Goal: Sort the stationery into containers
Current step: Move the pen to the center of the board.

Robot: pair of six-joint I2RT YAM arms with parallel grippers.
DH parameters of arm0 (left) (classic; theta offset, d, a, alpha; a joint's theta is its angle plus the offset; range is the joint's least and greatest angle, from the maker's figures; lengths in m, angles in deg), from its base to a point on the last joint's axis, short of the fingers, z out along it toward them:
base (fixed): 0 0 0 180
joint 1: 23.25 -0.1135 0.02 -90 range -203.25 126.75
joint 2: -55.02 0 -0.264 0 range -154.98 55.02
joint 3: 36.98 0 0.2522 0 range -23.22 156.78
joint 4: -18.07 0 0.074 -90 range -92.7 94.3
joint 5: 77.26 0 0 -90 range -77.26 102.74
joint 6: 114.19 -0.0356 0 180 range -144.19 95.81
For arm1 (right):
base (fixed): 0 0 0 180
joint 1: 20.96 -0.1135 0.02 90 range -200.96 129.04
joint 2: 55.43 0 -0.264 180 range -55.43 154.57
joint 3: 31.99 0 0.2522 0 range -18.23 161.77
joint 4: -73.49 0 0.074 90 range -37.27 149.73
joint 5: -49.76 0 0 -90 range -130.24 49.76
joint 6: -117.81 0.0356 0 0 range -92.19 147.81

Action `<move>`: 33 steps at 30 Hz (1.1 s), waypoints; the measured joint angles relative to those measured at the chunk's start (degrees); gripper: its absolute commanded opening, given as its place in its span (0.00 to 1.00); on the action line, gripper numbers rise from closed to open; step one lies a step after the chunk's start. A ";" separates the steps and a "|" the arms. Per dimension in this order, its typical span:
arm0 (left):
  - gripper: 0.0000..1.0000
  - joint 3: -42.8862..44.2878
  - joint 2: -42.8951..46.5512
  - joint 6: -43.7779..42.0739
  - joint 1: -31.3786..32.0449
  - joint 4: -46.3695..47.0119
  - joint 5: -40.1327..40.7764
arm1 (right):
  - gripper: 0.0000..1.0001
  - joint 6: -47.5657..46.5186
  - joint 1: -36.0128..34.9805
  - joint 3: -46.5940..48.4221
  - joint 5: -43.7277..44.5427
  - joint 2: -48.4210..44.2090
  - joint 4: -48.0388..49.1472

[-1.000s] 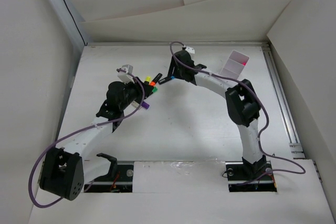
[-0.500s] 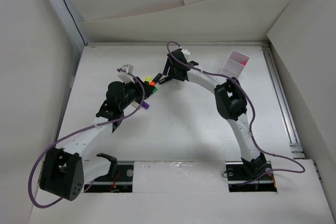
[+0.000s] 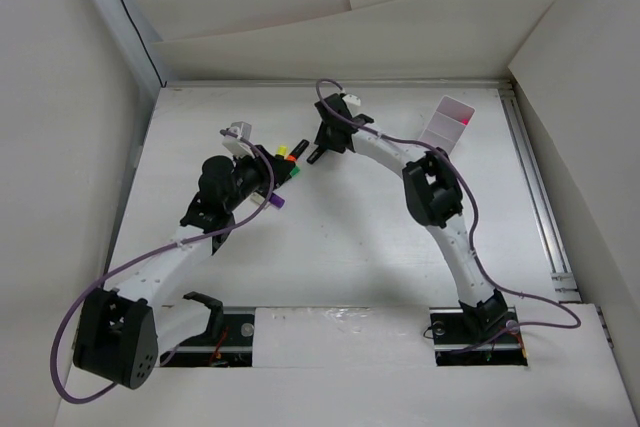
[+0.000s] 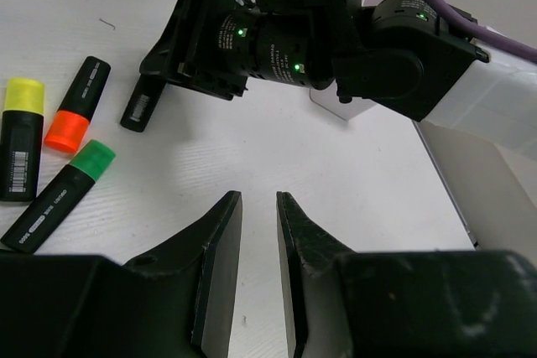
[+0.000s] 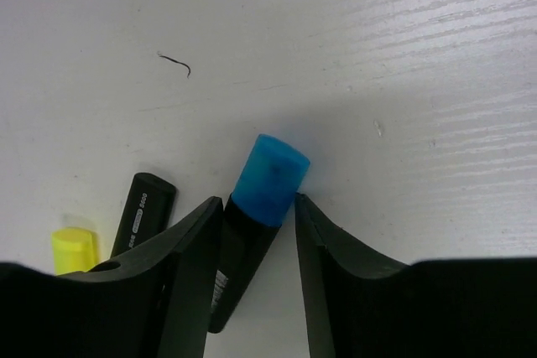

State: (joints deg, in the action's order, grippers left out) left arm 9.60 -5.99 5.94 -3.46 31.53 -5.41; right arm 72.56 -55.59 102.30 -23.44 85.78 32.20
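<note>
- The right wrist view gives the clearest look at the grasp. The right gripper (image 5: 258, 207) has its two fingers (image 5: 189, 266) pressed against either side of the blue-capped marker (image 5: 268, 175), which points away from the camera over the white table (image 5: 403, 56). I cannot tell whether the marker has left the surface.
- The left wrist view shows the same marker only as a black body end (image 4: 138, 111) poking out under the right gripper (image 4: 201, 56). Its blue cap is hidden there.
- The left gripper (image 4: 258, 203) is empty and partly open, with a gap between its fingers, and it hovers over bare table near the group of markers.
- Left of that gap lie the yellow marker (image 4: 21, 136), the orange marker (image 4: 80, 102) and the green marker (image 4: 63, 194), close together and apart from the held one.
- Only the top view shows the purple-capped marker (image 3: 275, 203), which lies beside the left arm's wrist.
- The tray (image 3: 447, 125) sits far right, well apart from the markers, with a pink item (image 3: 465, 119) at its right end.
- In the left wrist view the right arm's black body blocks part of the tray (image 4: 503, 106).
- A small dark curl (image 5: 174, 63) lies on the table beyond the blue cap.
</note>
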 measured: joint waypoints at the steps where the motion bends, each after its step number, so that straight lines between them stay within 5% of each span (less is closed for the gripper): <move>1: 0.20 0.00 0.04 0.02 0.00 0.00 -0.02 | 0.42 0.04 0.00 0.28 0.17 0.15 -0.39; 7: 0.20 0.00 0.13 0.20 0.00 0.04 -0.13 | 0.33 -0.35 -0.04 0.37 2.01 0.42 -0.72; 14: 0.20 0.00 0.13 0.22 0.00 0.15 -0.90 | 0.28 -3.69 -0.33 -11.63 4.68 -6.73 2.32; 21: 0.20 0.00 0.13 0.55 0.00 0.37 -1.25 | 0.64 -6.95 0.00 -24.28 5.03 -14.84 2.56; 27: 0.20 0.00 0.13 0.63 0.00 0.37 -1.36 | 0.67 -9.38 1.55 -24.24 3.72 -15.21 1.92; 33: 0.20 0.00 0.13 0.66 0.00 0.37 -1.31 | 0.58 -10.14 3.21 -22.10 3.63 -13.90 0.87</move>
State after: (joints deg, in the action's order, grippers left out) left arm 9.60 -5.86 6.60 -3.46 31.90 -6.73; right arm 62.42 -52.38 80.20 -19.81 71.87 33.07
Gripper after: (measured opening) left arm 0.200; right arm 0.611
